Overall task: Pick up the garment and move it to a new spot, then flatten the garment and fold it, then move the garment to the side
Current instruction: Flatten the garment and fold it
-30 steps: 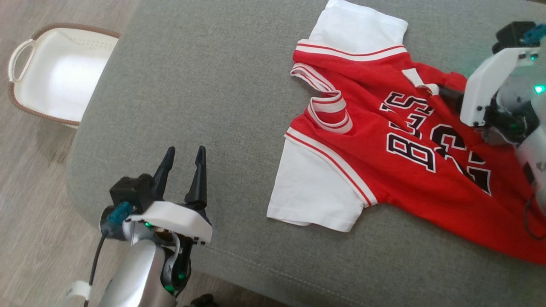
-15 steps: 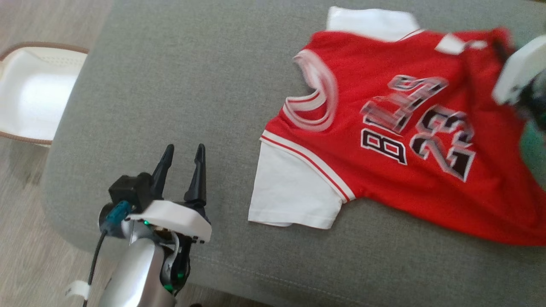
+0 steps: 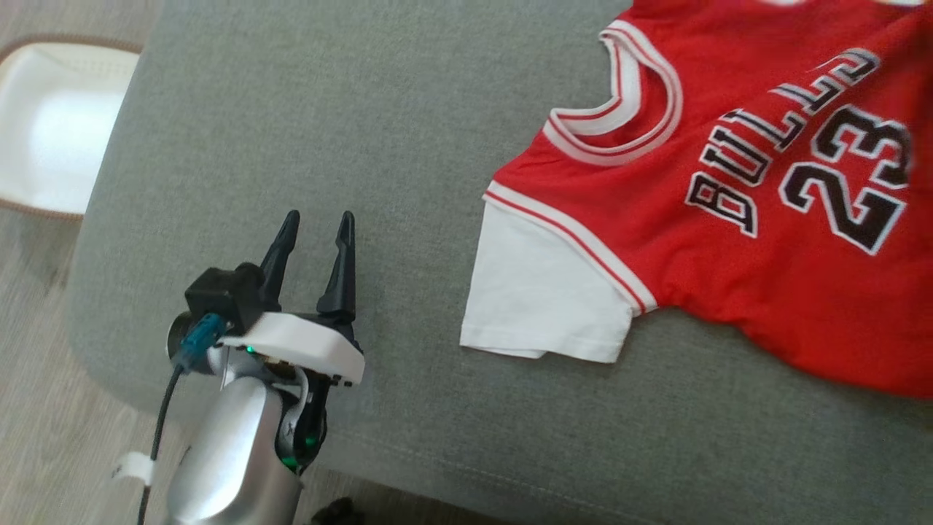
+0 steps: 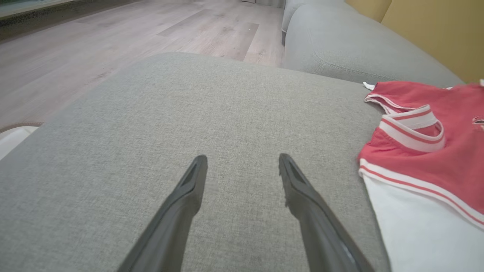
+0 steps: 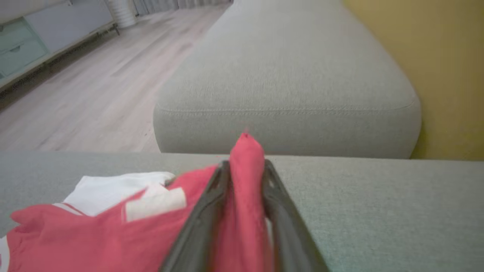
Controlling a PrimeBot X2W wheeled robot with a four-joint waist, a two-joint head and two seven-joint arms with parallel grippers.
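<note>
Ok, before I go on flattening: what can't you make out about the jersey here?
- Head view: the top and right edges cut off the far sleeve and the hem of the jersey.
- Right wrist view: the right gripper is opening around red fabric; blur and its own fingers hide which part of the jersey it is.
- Left wrist view: beside the open left gripper, the right edge cuts off the lettering.

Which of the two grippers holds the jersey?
The right gripper: it is opening around a fold of the red jersey. The left gripper is open above the bare sofa, touching no cloth.
</note>
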